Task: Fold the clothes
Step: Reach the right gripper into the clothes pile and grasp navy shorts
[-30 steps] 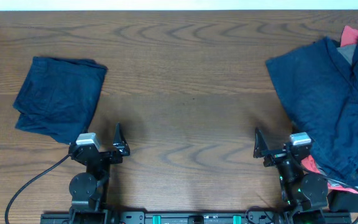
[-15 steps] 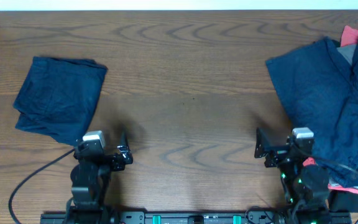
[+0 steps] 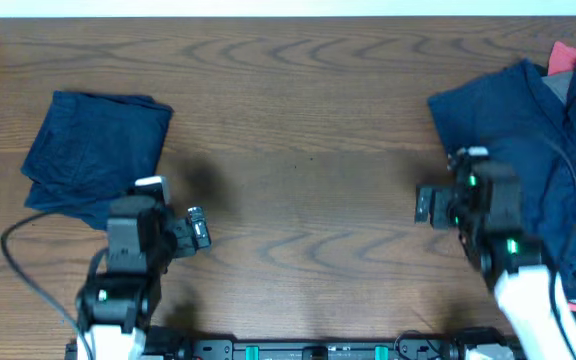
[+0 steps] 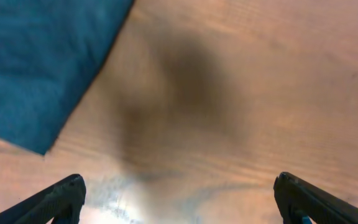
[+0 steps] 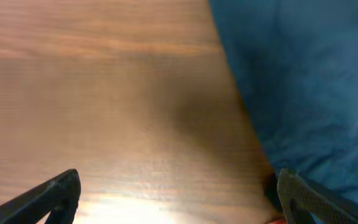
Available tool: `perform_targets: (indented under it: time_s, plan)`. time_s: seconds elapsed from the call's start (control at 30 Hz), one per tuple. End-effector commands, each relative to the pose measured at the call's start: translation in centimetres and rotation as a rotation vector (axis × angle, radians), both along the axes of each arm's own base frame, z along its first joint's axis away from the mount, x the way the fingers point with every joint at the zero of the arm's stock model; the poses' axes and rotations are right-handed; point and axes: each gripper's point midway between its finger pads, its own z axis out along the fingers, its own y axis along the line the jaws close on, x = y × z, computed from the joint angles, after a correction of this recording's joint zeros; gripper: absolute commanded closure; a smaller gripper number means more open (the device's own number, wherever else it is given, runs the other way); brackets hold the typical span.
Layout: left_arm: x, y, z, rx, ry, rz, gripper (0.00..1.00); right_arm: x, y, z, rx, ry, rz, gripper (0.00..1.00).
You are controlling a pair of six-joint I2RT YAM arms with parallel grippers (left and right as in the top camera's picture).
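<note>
Left fingers (image 4: 61, 196) spread over worktop (image 3: 308, 120); right fingers (image 5: 51, 193) spread beside navy pile (image 3: 528, 150); folded navy garment (image 3: 93, 155) upper left.

a brown wooden table (image 3: 298, 120) with wavy dark grain filled the view, with a pale glare near its front in both wrist views. a thin white strip (image 3: 288, 7) ran along its far edge.

Even overhead light; soft, blurred wrist views, glare on table (image 4: 142, 199).
</note>
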Motion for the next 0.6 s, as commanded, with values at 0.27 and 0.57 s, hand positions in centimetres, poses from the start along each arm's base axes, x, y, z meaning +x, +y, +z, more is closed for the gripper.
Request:
perform_targets:
  time_s: [0.27,0.57]
  plan:
    - [0.3,-2.8,-0.4,-0.132,0.096,-0.091,0.02,5.0,-2.4,-2.1,-0.143,0.095,-0.025,0.04]
    - [0.5,-2.8,-0.4,-0.132,0.091,-0.092,0.02,5.6,-7.0,-7.3,-0.383,0.216,-0.157,0.13]
